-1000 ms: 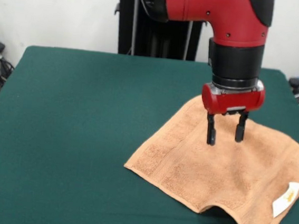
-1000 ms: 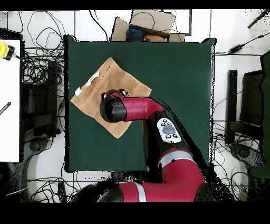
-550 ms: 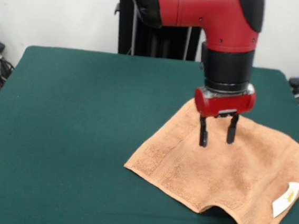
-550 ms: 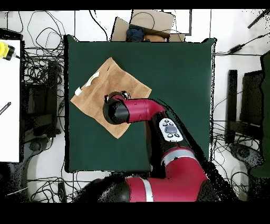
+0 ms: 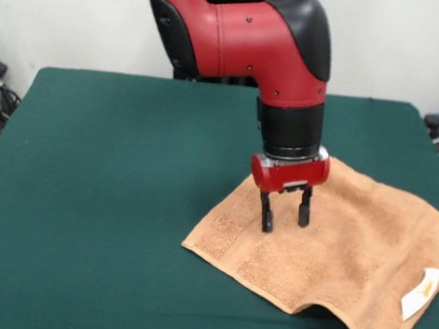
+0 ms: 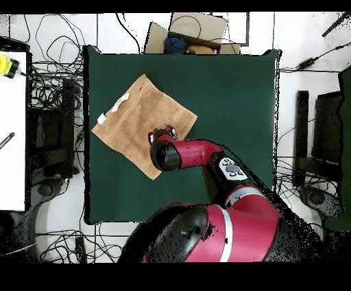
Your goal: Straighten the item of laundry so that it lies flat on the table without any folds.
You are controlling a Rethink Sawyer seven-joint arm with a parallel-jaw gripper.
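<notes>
Shifted across the towel [image 5: 336,246] toward its left corner and dropped lower since a second ago. Gripper [image 5: 283,216] spread wide, holding nothing, tips right at the terry. Spread on the table [image 5: 107,200], near edge humped up.

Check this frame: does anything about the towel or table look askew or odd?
The towel is not fully flat: its near edge humps up off the table in a raised fold, with shadow beneath. It also lies skewed to the table's edges, with white tags on one edge. The open gripper hangs over it, holding nothing.
</notes>
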